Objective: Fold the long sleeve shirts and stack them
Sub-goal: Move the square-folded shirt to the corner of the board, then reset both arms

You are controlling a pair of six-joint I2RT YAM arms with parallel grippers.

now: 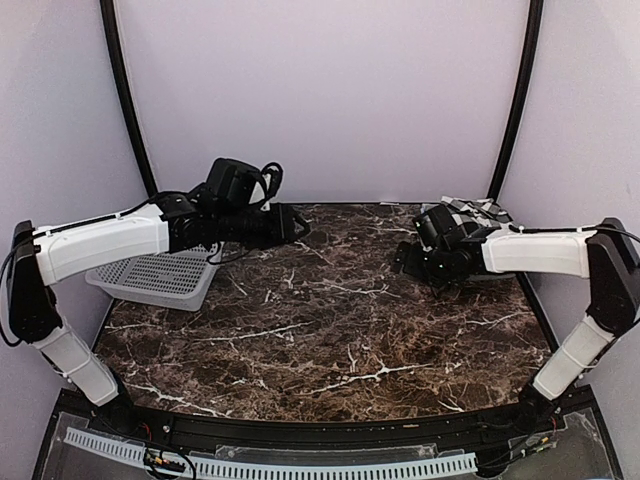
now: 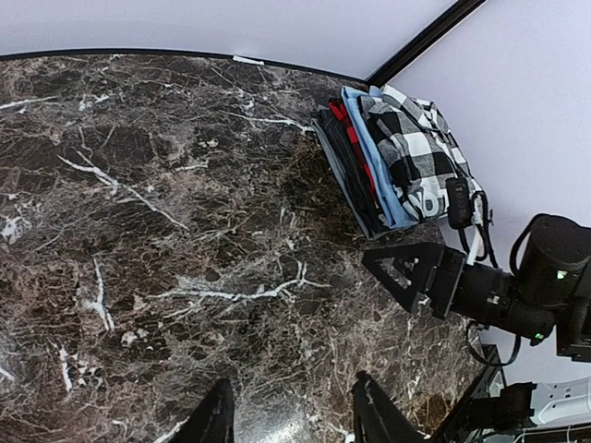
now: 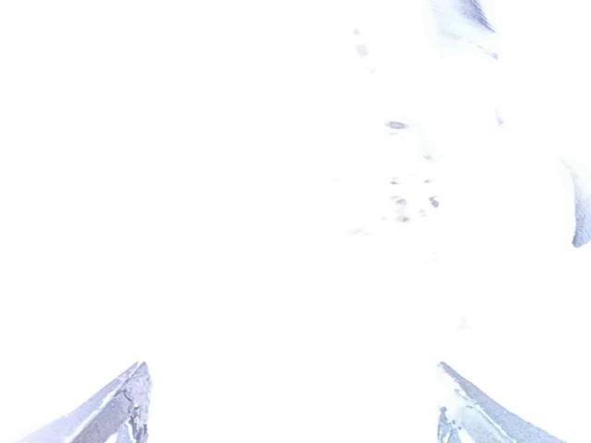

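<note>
Far right, stacked shirts (image 2: 397, 152), edges facing left

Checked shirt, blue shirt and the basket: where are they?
checked shirt (image 2: 420, 148), left wrist view, on its black-and-white top face.
blue shirt (image 2: 377, 161), left wrist view, on its folded edge.
basket (image 1: 160, 275), top external view, on its perforated bottom.

Shirts, folded and piled. I see one stack (image 1: 485, 208) at the far right corner of the table (image 1: 320, 320), its edges roughly aligned. On top lies the black-and-white checked shirt (image 2: 416, 138), with white checks showing on one folded edge. Directly beneath it I read a light blue shirt (image 2: 377, 157), then a red shirt (image 2: 349, 137), each visible only as a thin edge. Under these I make out darker layers (image 2: 337, 166) whose kind I cannot tell. From overhead, I find the stack partly hidden.
</note>
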